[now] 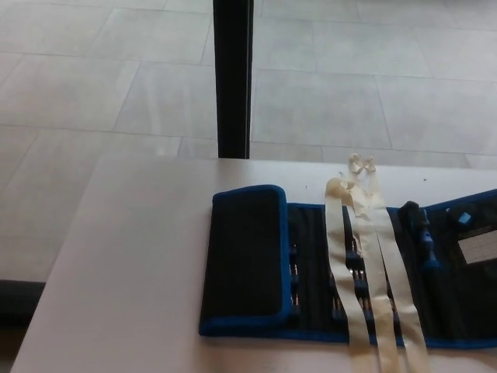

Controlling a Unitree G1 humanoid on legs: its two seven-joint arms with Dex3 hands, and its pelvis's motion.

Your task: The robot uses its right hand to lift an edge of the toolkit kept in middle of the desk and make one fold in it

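Item one: the toolkit (349,272), a black roll-up pouch with blue piping. We find it in the lower right of the frame, lying flat on the pale desk (124,264) and running off the right edge. Its long axis lies left to right across the picture.

Item two: the folded flap (247,260). At the pouch's left end we see one panel already turned over onto the rest, its rounded blue border uppermost. We judge the single fold to be made, or nearly so.

Item three: three cream ties (373,272), trailing from the upper middle of the pouch down past the bottom edge.

Item four: dark tools (423,233) seated in the open section at the right.

Item five: a black post (232,78) standing behind the desk, against a tiled floor (373,93).

Item six: the robot's hands. Neither shows, so we cannot say whether their fingers are spread or pressed together. Since the pouch sits toward the right of the frame, we judge the right hand the nearer one for any further reach.
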